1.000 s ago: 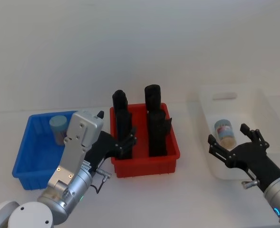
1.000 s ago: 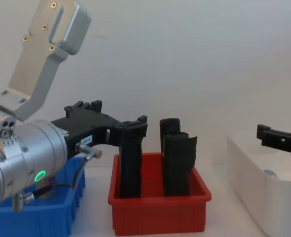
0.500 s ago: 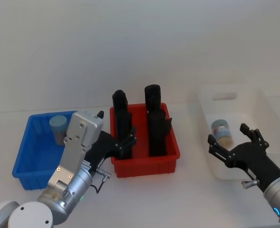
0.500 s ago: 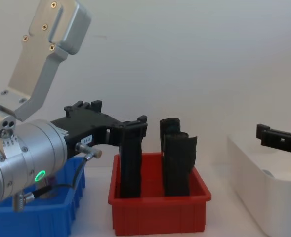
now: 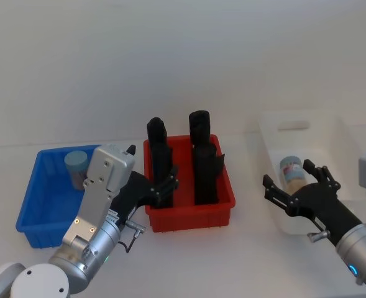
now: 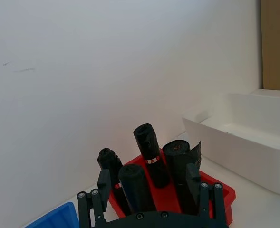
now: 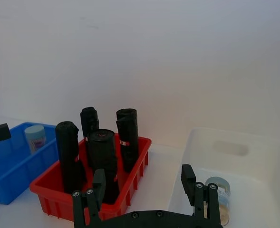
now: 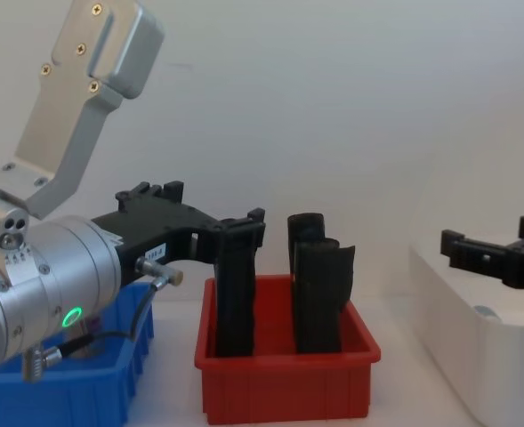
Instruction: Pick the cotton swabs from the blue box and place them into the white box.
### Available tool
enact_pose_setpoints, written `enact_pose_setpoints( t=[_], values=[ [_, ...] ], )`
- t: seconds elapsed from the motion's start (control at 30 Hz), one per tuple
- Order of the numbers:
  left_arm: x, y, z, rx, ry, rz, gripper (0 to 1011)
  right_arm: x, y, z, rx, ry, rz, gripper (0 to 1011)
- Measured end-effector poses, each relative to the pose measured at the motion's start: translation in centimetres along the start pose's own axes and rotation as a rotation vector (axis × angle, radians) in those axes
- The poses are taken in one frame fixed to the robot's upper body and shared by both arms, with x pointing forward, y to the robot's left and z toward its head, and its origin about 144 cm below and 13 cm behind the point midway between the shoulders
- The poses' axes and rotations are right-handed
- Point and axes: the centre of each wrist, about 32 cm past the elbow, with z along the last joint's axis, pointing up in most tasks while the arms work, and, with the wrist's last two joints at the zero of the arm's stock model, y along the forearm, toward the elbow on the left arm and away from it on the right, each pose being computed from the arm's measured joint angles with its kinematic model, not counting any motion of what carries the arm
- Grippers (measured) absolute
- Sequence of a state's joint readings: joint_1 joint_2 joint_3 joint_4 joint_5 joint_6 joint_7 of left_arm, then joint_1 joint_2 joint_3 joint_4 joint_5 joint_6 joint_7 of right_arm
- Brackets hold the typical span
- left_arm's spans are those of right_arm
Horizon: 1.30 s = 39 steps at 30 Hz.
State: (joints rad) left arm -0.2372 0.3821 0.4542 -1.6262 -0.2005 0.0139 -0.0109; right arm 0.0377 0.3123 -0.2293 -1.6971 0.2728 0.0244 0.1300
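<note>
No readable brand showed anywhere. The cotton swabs jar (image 5: 77, 166) standing in the blue box (image 5: 30, 200), at the left of the head view, carried a colourful label band whose print was too small to read. So did the second jar (image 5: 292, 171), lying on its side in the white box (image 5: 294, 126) at the right. Thin red-and-white bands (image 6: 150, 160) circled some of the black rolls (image 5: 200, 124) standing upright in the red bin (image 5: 189, 218) at centre, their markings illegible. A small white sticker (image 8: 157, 252) on the left gripper also bore print too fine to make out, and a green light (image 8: 71, 315) glowed on that arm. The left gripper (image 6: 147, 176) hovered at lower left centre of the head view, over the gap between the blue box and the red bin, its fingers spread wide and holding nothing. The right gripper (image 5: 293, 180) was also spread wide and empty, over the near left wall of the white box, just short of the jar there. Compared with half a second before, the right gripper had shifted left in both the head and chest views. The left arm and both jars had kept their places.
</note>
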Motion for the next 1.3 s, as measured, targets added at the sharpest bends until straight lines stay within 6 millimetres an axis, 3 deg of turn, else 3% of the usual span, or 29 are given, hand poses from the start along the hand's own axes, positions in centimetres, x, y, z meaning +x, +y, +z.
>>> enact_pose_setpoints(
  t=[0.27, 1.3],
  values=[
    [0.0, 0.0, 0.0, 0.0, 0.0, 0.0, 1004, 0.4, 1.7, -0.6, -0.008, -0.007, 0.036, 1002],
    [0.0, 0.0, 0.0, 0.0, 0.0, 0.0, 1004, 0.4, 11.8, -2.8, -0.055, -0.047, 0.211, 1002]
  ],
)
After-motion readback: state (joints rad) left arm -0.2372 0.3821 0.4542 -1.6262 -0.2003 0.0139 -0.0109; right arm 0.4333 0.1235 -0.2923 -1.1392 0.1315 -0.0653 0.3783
